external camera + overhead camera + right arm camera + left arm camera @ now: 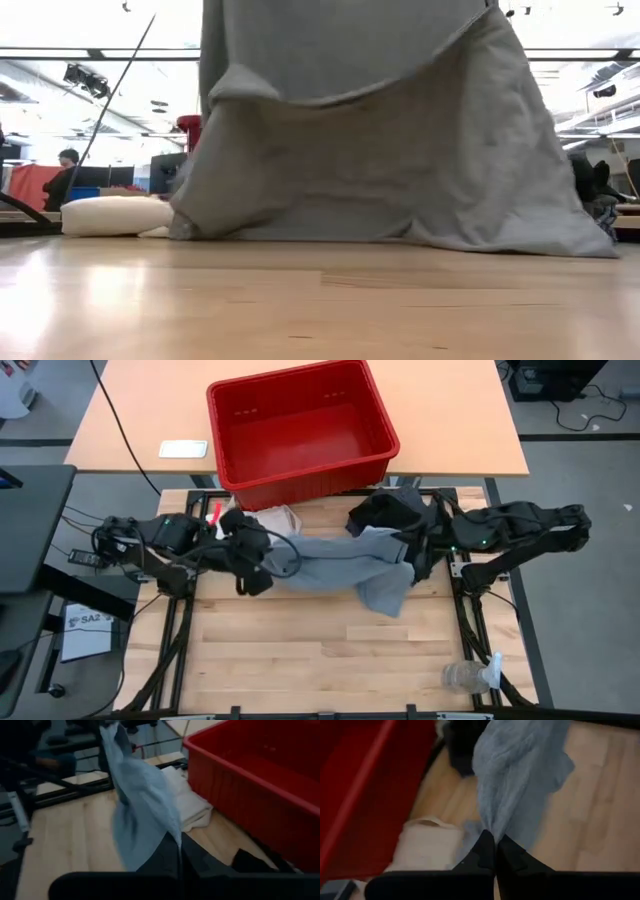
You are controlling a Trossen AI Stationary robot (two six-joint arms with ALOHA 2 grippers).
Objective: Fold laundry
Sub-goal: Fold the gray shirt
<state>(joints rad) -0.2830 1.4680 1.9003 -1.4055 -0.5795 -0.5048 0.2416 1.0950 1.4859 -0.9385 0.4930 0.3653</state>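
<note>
Both arms are up over the pale wooden table (300,650), and the light grey cotton T-shirt (340,565) hangs stretched between them. The left gripper (495,851) has its jaws clamped tight on one edge of the cloth; the right gripper (179,851) pinches the other end, jaws closed on it. The shirt's hem drapes onto the table beside the red plastic bin (300,430). A card at the table's left edge reads "SA2" (85,622).

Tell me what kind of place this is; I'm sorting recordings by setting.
Most likely a robotics lab or open office, not a home. The low view shows a long ceiling with strip lights and a person at a desk; the high view shows a framed wooden table and floor cables.
</note>
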